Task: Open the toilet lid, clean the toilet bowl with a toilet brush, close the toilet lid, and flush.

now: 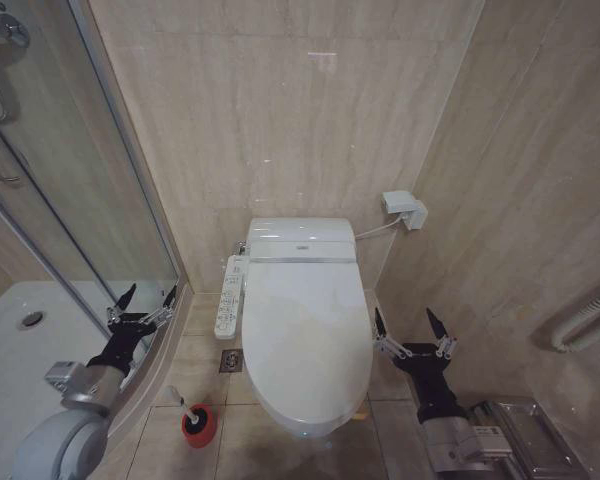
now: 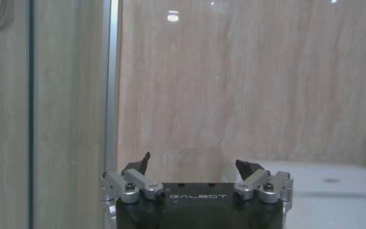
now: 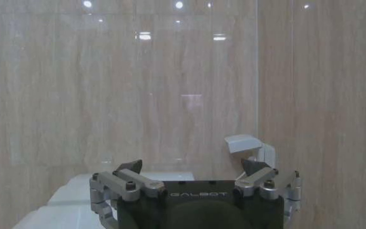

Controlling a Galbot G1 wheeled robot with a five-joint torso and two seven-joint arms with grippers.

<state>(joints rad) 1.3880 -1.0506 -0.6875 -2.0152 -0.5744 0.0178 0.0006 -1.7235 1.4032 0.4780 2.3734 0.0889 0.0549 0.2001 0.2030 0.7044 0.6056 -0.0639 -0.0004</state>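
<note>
The toilet lid (image 1: pixel 305 335) lies shut over the floor toilet in the middle of the head view, so the toilet bowl is hidden beneath it. The toilet brush (image 1: pixel 180 400) stands with its white handle tilted in a small red cup on the floor, left of the toilet's front. My left gripper (image 1: pixel 146 300) hangs open over the shower tray's curved edge, well left of the toilet; its open fingers (image 2: pixel 139 166) face the wall. My right gripper (image 1: pixel 410 325) stands open just right of the lid, nothing between its fingers (image 3: pixel 254 168).
A glass shower enclosure (image 1: pixel 80 180) and white shower tray (image 1: pixel 40 350) fill the left. A control panel (image 1: pixel 231 297) sticks out at the toilet's left side. A white wall socket (image 1: pixel 405 208) with a cable sits right of the tank. A floor drain (image 1: pixel 230 360) lies left of the toilet.
</note>
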